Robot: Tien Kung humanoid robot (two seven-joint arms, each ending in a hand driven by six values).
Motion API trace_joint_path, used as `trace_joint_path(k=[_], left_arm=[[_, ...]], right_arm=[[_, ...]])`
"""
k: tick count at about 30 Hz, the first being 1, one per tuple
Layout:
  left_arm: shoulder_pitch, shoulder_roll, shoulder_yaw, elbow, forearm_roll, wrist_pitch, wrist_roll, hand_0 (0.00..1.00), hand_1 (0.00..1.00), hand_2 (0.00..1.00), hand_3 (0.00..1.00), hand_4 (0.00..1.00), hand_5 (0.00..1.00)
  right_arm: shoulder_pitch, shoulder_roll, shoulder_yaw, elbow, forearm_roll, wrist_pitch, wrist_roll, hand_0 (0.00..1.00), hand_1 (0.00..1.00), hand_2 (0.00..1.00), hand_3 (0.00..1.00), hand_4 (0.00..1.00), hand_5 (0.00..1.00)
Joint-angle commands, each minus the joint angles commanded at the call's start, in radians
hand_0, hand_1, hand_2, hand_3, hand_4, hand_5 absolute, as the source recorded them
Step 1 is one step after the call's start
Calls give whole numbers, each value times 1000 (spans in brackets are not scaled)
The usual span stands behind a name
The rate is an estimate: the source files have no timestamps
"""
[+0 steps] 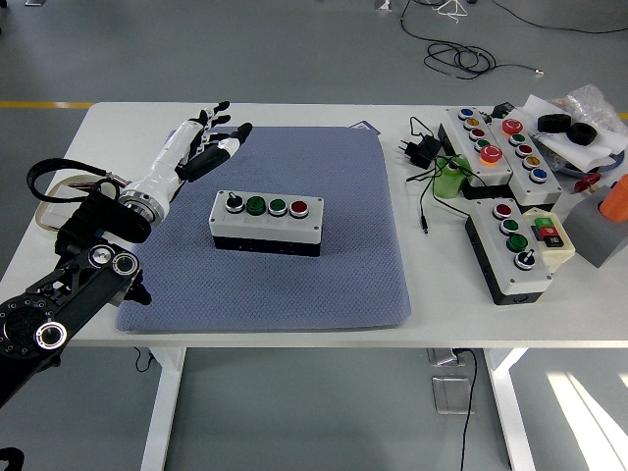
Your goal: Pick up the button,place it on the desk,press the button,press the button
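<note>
The left arm [78, 275] reaches in from the near left, its white forearm angled toward the far side. The left robot hand [204, 142] is held open, fingers extended and slightly spread, holding nothing.

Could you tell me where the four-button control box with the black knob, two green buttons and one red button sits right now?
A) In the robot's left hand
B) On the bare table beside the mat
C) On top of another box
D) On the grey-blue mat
D: the four-button control box rests on the grey-blue mat, apart from the open left hand.
</note>
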Motion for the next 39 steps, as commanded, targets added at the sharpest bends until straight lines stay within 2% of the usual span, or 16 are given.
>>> trace_joint_path(k=[5,24,25,30,31,39], left_arm=[[-5,-1,0,6,-58,-27,11,805,857,966,996,719,794],[-11,4,2,39,-118,-39,21,814,875,988,998,722,819],[-11,4,2,41,-123,-39,22,824,890,995,998,717,904],[-8,4,3,49,-150,-39,26,824,890,995,998,717,904],[-8,4,3,49,-152,-39,26,829,898,997,998,697,978],[-9,3,4,52,-163,-38,29,832,897,998,998,684,998]], right_arm=[[0,0,-1,0,1,-2,-1,787,797,817,751,412,479],[0,1,-6,0,3,-1,-4,787,797,817,751,412,479],[1,1,-6,0,3,-1,-4,787,797,817,751,412,479],[2,0,-3,0,0,0,-4,787,797,817,751,412,479],[1,0,-3,0,0,0,-4,787,797,817,751,412,479],[3,-1,-3,0,1,0,-3,787,797,817,751,412,479]])
